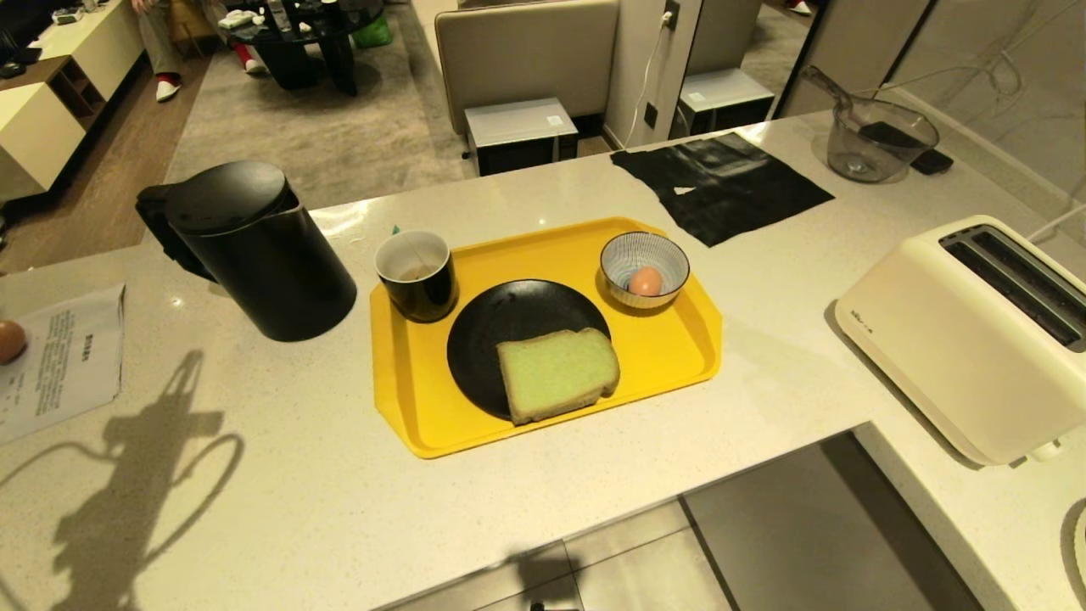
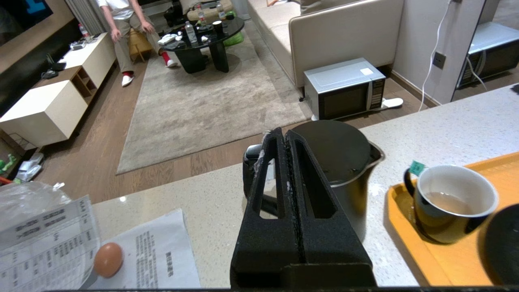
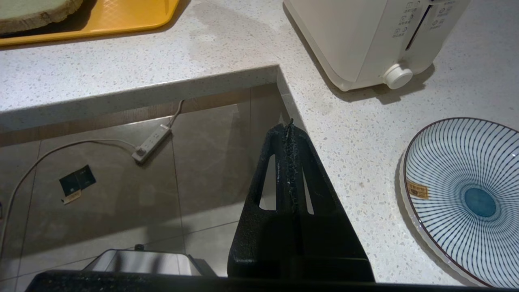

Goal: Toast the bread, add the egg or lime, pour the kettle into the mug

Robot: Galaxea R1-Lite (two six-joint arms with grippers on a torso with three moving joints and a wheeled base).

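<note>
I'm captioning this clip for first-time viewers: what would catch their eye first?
The bright yellow tray mid-counter, carrying a black plate with the green-faced bread, the mug and a striped bowl holding an egg. The black kettle stands left of it, a cream toaster right.

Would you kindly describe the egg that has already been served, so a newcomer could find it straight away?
Start at the yellow tray in the middle of the pale counter. At its far right corner, beyond the black plate with the bread, stands a blue-and-white striped bowl; the egg lies inside. The other egg lies loose on papers at the counter's far left, past the kettle.
</note>
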